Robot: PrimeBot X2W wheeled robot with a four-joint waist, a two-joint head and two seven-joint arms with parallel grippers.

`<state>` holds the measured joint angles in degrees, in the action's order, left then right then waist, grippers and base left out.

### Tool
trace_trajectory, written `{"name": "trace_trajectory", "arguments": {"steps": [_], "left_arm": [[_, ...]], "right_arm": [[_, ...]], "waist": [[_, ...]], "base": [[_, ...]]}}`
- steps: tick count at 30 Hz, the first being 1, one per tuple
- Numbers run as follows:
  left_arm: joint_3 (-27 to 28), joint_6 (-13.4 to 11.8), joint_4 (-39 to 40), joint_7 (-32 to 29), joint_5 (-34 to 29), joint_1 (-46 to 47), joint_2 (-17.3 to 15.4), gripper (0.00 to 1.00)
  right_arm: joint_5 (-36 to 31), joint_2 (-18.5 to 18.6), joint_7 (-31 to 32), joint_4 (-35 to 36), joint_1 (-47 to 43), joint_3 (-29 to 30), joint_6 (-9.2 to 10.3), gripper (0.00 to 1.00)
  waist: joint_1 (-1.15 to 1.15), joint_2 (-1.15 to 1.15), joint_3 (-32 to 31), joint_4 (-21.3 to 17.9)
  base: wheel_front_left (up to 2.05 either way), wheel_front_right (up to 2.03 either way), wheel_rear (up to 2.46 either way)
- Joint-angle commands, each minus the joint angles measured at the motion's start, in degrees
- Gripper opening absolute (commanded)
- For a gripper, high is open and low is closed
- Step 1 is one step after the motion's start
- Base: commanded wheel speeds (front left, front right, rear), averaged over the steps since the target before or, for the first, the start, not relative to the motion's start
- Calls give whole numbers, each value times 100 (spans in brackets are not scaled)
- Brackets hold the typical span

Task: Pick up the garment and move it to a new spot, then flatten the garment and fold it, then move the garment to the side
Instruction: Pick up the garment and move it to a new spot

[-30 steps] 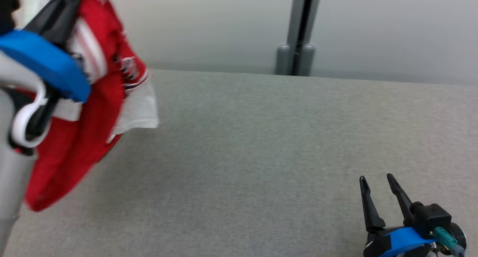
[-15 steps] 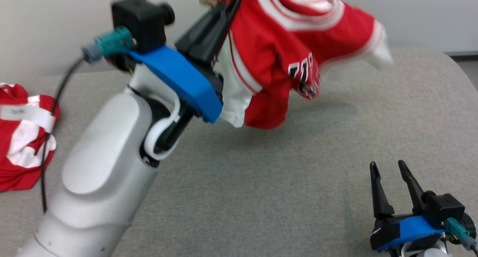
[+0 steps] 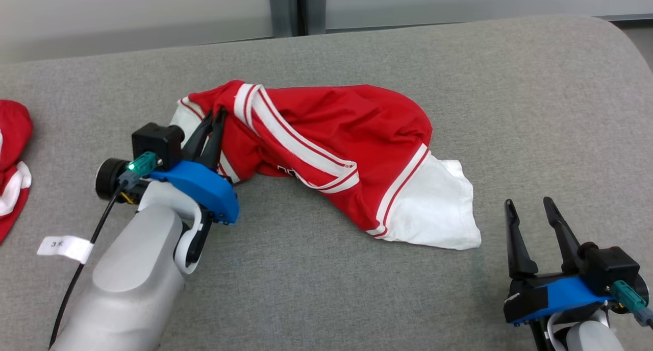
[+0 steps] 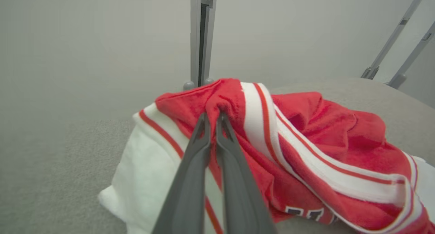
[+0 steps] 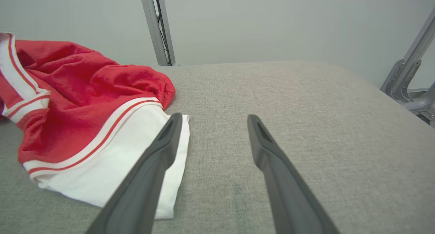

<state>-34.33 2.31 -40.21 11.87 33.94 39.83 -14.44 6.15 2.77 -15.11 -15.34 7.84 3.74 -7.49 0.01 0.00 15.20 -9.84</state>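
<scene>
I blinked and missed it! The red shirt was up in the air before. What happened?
The left gripper brought the red shirt down; it now lies crumpled on the grey surface. The gripper has not let go. The right gripper stayed open, off to the side.

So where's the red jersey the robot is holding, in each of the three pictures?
Head view: jersey lies crumpled mid-picture on the table, white hem toward the lower right.
Left wrist view: jersey at centre and right, a fold pinched in the left gripper.
Right wrist view: jersey at the left, white hem lowest.
Shared landmark: the grey post behind the table's far edge.
</scene>
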Motion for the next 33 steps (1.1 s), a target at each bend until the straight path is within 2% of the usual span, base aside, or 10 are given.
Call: {"name": "trace_trajectory", "arguments": {"steps": [1, 2, 9, 15, 20, 29, 33], "left_arm": [[20, 38, -176, 137, -37, 40, 13, 48], [21, 66, -272, 194, -66, 72, 33, 100], [218, 181, -372, 336, -230, 205, 118, 100], [646, 250, 265, 333, -553, -361, 131, 100], [1097, 229, 818, 333, -744, -1436, 231, 100], [1881, 8, 1610, 335, -1015, -3091, 483, 100], [2169, 0, 1804, 335, -1181, -3645, 671, 100]], "right_arm": [[-15, 20, -8, 7, 61, -8, 0, 100], [-27, 21, -8, 6, 78, -22, 0, 100], [-94, 21, -8, -9, 126, -114, 0, 100], [-178, 20, -8, -27, -6, -120, 0, 100], [-235, 21, -8, -126, -285, -106, 0, 100], [-266, 21, -7, -129, -598, -72, 0, 100], [-258, 21, -8, -145, -671, -94, 0, 100]], "waist": [[-1, 0, 36, 48], [-1, 0, 40, 71], [-1, 0, -115, 241], [-1, 0, -557, 405], [-1, 0, -1038, 569], [-1, 0, -1337, 714], [-1, 0, -1406, 776]], "base": [[0, 0, 0], [0, 0, 0], [0, 0, 0], [0, 0, 0], [0, 0, 0], [0, 0, 0], [0, 0, 0]]}}
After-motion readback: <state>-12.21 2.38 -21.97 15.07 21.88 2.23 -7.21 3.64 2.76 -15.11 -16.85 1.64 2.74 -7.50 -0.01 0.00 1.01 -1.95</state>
